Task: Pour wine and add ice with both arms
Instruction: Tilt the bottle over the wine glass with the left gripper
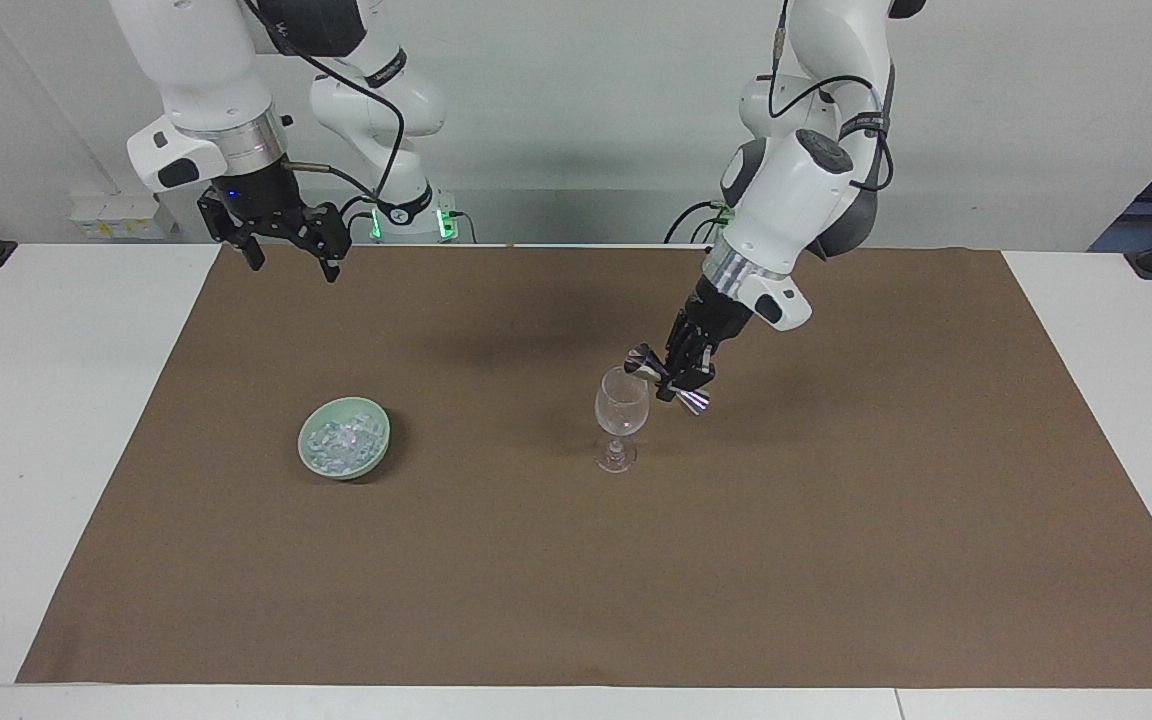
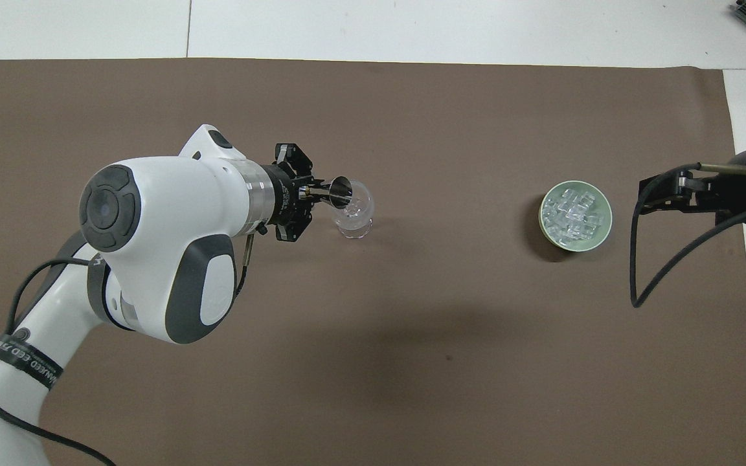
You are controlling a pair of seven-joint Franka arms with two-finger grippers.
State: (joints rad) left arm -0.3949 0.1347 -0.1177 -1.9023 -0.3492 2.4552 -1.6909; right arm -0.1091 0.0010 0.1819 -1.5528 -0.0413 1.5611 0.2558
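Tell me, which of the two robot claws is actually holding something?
The left gripper, tilted over the wine glass: it is shut on a small metal jigger. The right gripper hangs open and empty, waiting up near its base.

White table (image 1: 46, 420), brown mat (image 1: 836, 540) spread over it — wine glass (image 1: 621, 415), green bowl (image 1: 344, 450) of ice (image 1: 341, 440)
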